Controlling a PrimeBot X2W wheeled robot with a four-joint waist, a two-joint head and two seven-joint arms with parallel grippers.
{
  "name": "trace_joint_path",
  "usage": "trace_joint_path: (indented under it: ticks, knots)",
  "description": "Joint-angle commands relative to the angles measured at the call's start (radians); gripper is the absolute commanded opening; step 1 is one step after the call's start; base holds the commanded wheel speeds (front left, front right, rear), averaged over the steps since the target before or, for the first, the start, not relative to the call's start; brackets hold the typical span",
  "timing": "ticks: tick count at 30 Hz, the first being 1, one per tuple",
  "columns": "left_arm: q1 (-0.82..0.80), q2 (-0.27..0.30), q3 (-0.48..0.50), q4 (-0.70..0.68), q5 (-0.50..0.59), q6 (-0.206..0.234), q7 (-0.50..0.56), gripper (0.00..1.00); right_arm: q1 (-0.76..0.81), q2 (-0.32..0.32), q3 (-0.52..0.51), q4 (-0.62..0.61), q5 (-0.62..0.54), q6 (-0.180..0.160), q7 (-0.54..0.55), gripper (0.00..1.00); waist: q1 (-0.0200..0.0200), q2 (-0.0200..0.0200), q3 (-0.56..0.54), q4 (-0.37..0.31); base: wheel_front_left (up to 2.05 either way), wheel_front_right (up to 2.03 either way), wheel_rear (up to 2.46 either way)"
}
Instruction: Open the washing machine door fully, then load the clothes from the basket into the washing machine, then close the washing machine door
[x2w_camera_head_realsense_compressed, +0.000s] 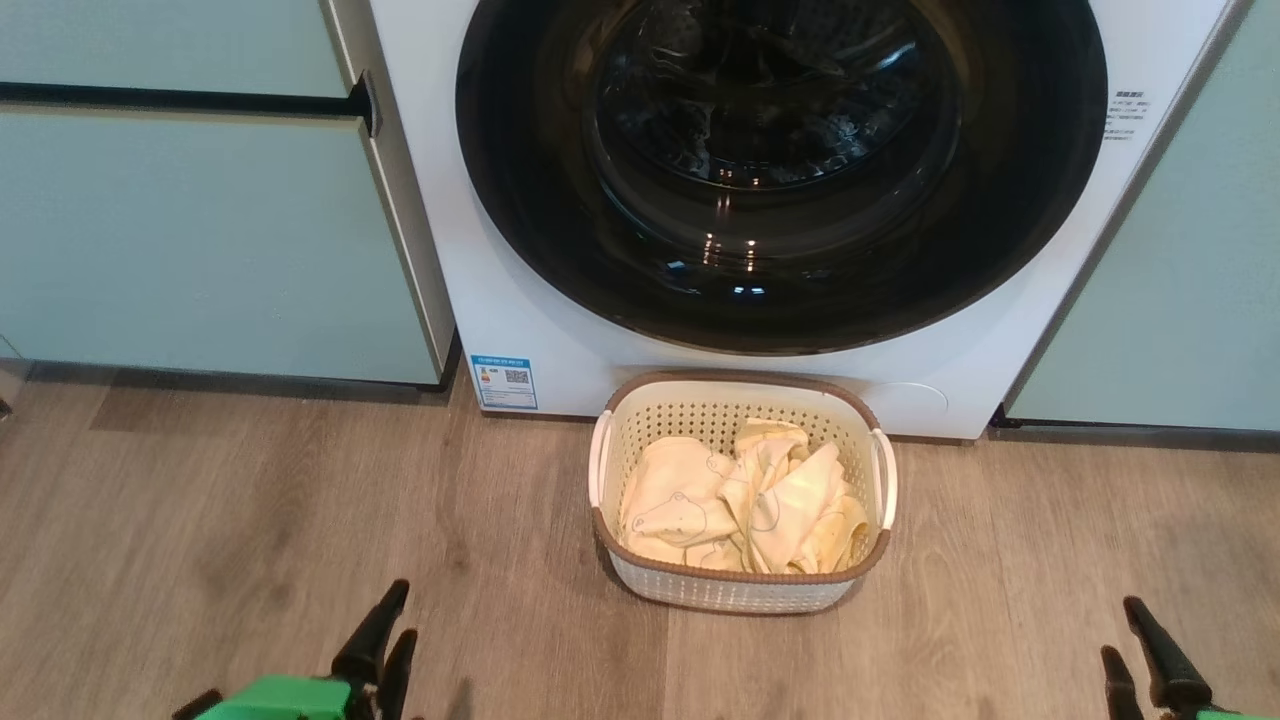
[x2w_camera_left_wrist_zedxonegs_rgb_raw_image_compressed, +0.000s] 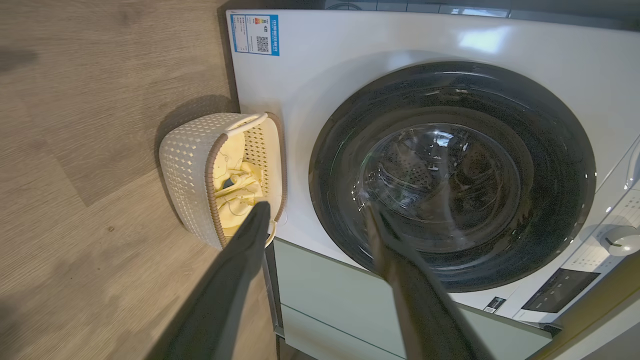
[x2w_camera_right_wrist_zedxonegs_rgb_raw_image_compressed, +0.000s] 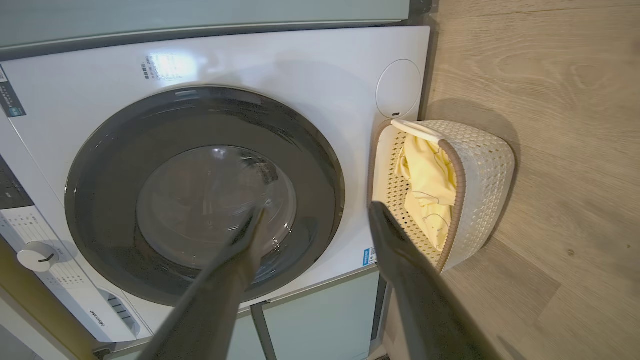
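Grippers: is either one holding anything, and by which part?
Nothing is held. The left gripper and right gripper are both open, short of the basket and the closed washing machine door.

Surfaces: gloss door, matt floor.
Door rim glossy black, centre clear glass; washer smooth white; basket perforated cream plastic; clothes soft cloth; floor woodgrain.

Home laundry corner, in fitted kitchen or utility run. White front-loading washing machine built in between pale green cabinets, dark bar handle on left one. Wood-look plank floor, domestic finish. Small cream basket of pale yellow clothes set on floor just before machine. Household control panel with round dial; blue label at lower corner of machine front
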Motion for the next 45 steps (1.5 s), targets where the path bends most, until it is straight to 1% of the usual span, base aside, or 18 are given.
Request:
trace_joint_path:
  ticks: [1, 9, 18, 26, 34, 45]
  knots:
    - [-0.057, 0.009, 0.002, -0.039, 0.015, -0.001, -0.012, 1.0, -0.054, -0.006, 0.006, -0.043, -0.004, 0.001, -0.014, 1.0, 0.0, 0.0, 0.001, 0.0, 0.0, 0.0, 0.0]
    - [-0.075, 0.01, -0.005, -0.046, 0.041, -0.001, -0.033, 1.0, -0.065, -0.008, 0.015, -0.058, -0.024, 0.001, -0.035, 1.0, 0.0, 0.0, 0.002, 0.0, 0.0, 0.0, 0.0]
    - [-0.101, 0.011, -0.007, -0.053, 0.108, -0.001, -0.059, 1.0, -0.08, -0.01, 0.022, -0.08, -0.109, 0.001, -0.062, 1.0, 0.0, 0.0, 0.004, -0.001, 0.0, 0.0, 0.0]
    - [-0.125, 0.013, -0.013, -0.076, 0.236, 0.008, -0.086, 1.0, -0.095, -0.012, 0.034, -0.109, -0.239, 0.001, -0.088, 1.0, 0.0, 0.0, 0.008, -0.001, 0.0, 0.0, 0.0]
    - [-0.142, 0.014, -0.026, -0.106, 0.351, 0.024, -0.109, 1.0, -0.107, -0.014, 0.045, -0.137, -0.356, 0.002, -0.112, 1.0, 0.0, 0.0, 0.011, -0.001, 0.0, 0.0, 0.0]
    - [-0.164, 0.016, -0.052, -0.138, 0.537, 0.05, -0.141, 1.0, -0.121, -0.017, 0.066, -0.17, -0.539, 0.002, -0.144, 1.0, 0.0, 0.0, 0.013, -0.003, 0.0, 0.0, 0.0]
